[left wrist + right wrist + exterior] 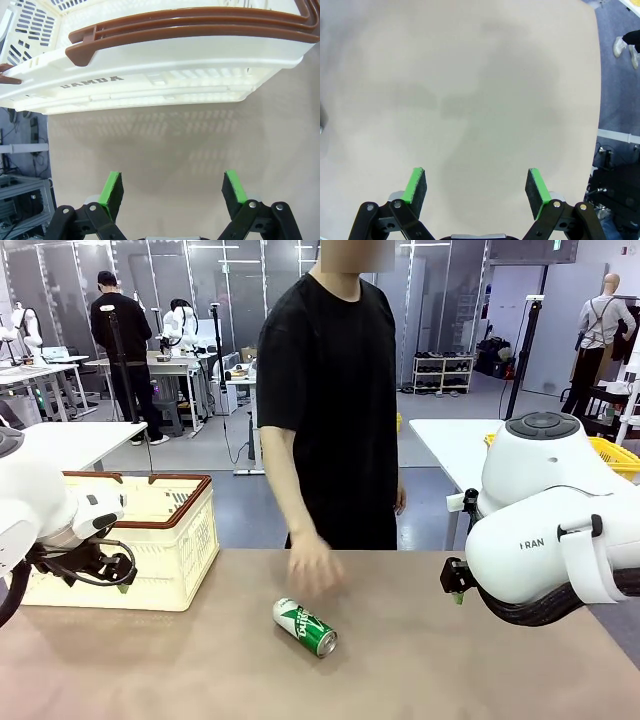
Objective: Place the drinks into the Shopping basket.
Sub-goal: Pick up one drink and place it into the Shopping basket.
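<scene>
"Lying on its side, that green can, isn't it?"

"Yes, flat on the bench, about midway between the left and right edges and roughly halfway from the far edge to the near one. It points slantwise, one end toward the far left corner and the other toward the near right corner."

"And the Shopping basket?"

"It stands upright by the left edge, toward the far side, well apart from the can. Cream lattice walls, brown rim and handles, with DAMDA printed on the side facing the left arm."

"What about the person?"

"Standing at the far edge in a black shirt, with one hand low over the bench just beyond the can. The hand is blurred, so I cannot tell whether it touches anything."

"Is the left gripper holding something?"

"No. Its green pads stand wide apart with bare bench between them. It hangs near the left edge, just beside the basket's printed wall but not touching it."

"And the right gripper?"

"The same: spread wide and empty, over plain bench surface toward the right edge, well apart from the can and from the basket."
</scene>
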`<state>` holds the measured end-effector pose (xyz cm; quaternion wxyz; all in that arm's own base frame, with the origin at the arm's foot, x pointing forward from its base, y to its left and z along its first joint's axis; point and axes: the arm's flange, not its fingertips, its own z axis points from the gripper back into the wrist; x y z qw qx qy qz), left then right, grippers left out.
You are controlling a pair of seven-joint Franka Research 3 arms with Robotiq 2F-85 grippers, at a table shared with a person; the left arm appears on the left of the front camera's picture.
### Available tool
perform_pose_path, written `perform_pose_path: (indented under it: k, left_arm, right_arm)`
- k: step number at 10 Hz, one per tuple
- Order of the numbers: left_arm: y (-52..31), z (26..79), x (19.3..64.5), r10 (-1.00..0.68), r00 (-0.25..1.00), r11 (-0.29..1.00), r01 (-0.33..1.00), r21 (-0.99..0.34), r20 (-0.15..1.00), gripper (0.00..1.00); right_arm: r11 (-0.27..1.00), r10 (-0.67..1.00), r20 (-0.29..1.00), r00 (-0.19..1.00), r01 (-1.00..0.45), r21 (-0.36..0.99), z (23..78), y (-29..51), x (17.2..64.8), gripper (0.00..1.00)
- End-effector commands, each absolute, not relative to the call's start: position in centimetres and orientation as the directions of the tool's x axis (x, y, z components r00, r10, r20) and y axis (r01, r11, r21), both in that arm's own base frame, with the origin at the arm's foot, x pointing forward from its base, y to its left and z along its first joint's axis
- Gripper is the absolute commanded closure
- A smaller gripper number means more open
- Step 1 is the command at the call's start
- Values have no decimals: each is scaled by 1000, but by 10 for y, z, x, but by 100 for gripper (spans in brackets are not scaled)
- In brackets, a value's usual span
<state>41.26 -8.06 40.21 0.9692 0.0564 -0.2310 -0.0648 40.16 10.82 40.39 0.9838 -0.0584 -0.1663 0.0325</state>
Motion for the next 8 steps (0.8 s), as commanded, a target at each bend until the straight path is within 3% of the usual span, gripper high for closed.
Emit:
perform_pose_path:
  k: [1, 2, 5, 8]
  left_arm:
    - [-80, 403, 412, -153, 888, 985, 99, 144, 435, 0]
    - [-81, 402, 413, -152, 885, 985, 99, 139, 440, 0]
    - [-131, 409, 399, -521, 768, 853, 478, 208, 373, 0]
    - [-194, 422, 395, -723, 621, 681, 715, 157, 303, 0]
  right_arm:
    - [992, 75, 320, 944, -38, -120, 402, 107, 403, 0]
    - [992, 75, 320, 944, -38, -120, 402, 107, 403, 0]
    - [992, 75, 320, 944, -38, -120, 402, 107, 403, 0]
    - [992, 75, 320, 944, -38, -120, 402, 107, 403, 0]
